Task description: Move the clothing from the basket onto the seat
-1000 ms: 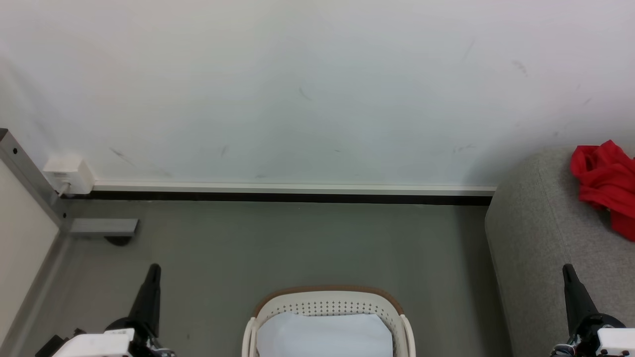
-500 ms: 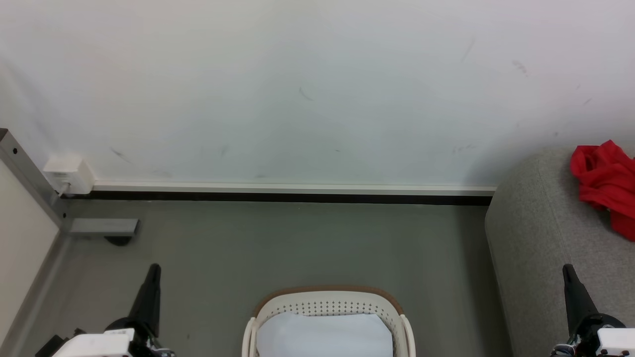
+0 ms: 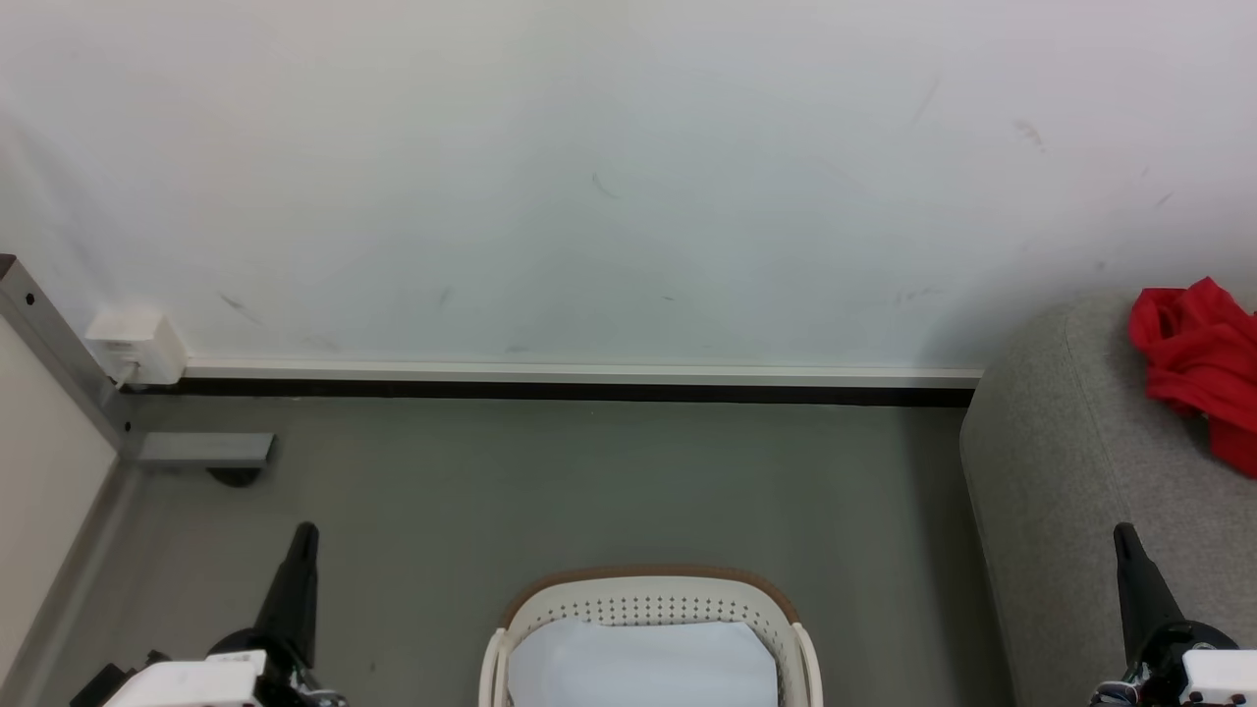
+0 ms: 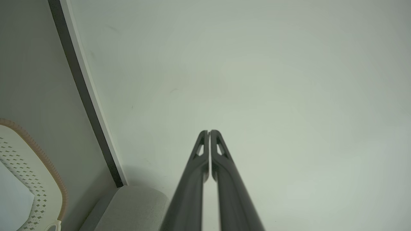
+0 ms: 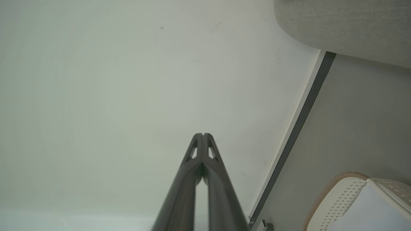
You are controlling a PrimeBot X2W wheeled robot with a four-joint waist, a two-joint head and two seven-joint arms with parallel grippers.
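The red clothing (image 3: 1200,365) lies crumpled on the grey seat (image 3: 1061,462) at the right edge of the head view. The cream basket (image 3: 648,601) with its brown rim stands on the floor at bottom centre, a plain white sheet (image 3: 643,663) inside it. My left gripper (image 3: 304,535) is at the lower left, shut and empty, left of the basket. At the lower right, in front of the seat, my right gripper (image 3: 1122,535) is shut and empty too. The wrist views show each pair of fingers pressed together, the left gripper (image 4: 209,131) and right gripper (image 5: 203,134) pointing at the wall.
A white wall (image 3: 589,177) with a baseboard (image 3: 579,373) runs behind the grey floor (image 3: 589,481). A metal frame post (image 3: 59,363) and a white socket box (image 3: 137,346) stand at the left. The basket (image 4: 29,179) and seat corner (image 4: 128,208) show in the left wrist view.
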